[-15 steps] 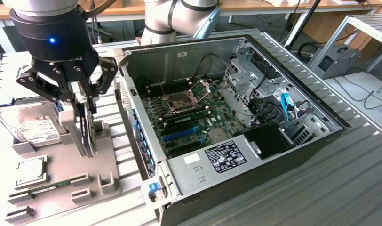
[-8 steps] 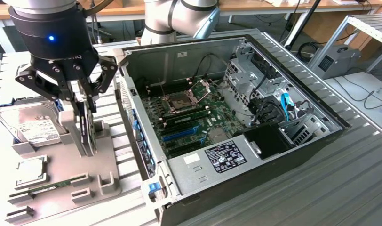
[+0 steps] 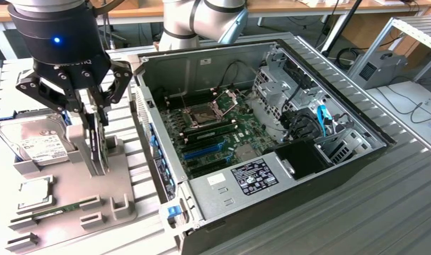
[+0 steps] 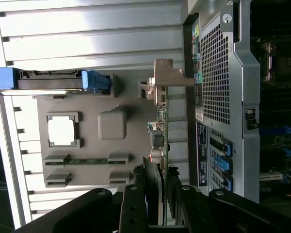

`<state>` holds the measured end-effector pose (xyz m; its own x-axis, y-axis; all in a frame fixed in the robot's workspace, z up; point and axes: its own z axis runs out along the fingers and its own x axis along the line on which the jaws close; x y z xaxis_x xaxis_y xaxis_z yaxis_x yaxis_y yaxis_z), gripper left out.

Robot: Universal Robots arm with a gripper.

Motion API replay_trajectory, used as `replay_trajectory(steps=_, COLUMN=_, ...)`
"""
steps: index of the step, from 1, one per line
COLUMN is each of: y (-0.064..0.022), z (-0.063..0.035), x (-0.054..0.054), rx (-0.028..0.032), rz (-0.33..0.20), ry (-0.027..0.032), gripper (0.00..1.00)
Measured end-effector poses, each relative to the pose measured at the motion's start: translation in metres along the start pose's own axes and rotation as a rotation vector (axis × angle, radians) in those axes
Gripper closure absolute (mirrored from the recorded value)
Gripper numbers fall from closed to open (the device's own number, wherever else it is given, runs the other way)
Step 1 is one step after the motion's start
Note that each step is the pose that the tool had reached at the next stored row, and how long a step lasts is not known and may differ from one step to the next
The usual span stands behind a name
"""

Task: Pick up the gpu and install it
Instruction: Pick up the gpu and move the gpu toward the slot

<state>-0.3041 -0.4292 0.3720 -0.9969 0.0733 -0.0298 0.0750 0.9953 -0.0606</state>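
- ribbed metal bench, exterior view: gripper [image 3: 94, 114] above the grey fixture [image 3: 123, 204] on the exterior view's left; open pc case [image 3: 329, 183] to its right.
- gpu [image 3: 96, 151] stands on edge in the fixture, straight beneath the gripper; jaws narrowed, pinching its upper edge.
- wrist view: gripper [image 4: 157, 187] straddles the gpu [image 4: 162, 121]; the card's long axis runs alongside the case wall.

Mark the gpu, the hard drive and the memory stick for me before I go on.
gpu [image 3: 96, 150]: exterior view, edge of the upright card.
hard drive [image 3: 40, 146]: exterior view, its white label.
memory stick [image 3: 56, 211]: exterior view, middle of the green strip.
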Motion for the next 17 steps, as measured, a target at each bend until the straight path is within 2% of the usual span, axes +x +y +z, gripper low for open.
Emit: replay_trajectory(steps=17, y=-0.0004, z=-0.007, x=-0.0002, rx=0.0, rz=0.0, ry=0.0001, gripper=0.71)
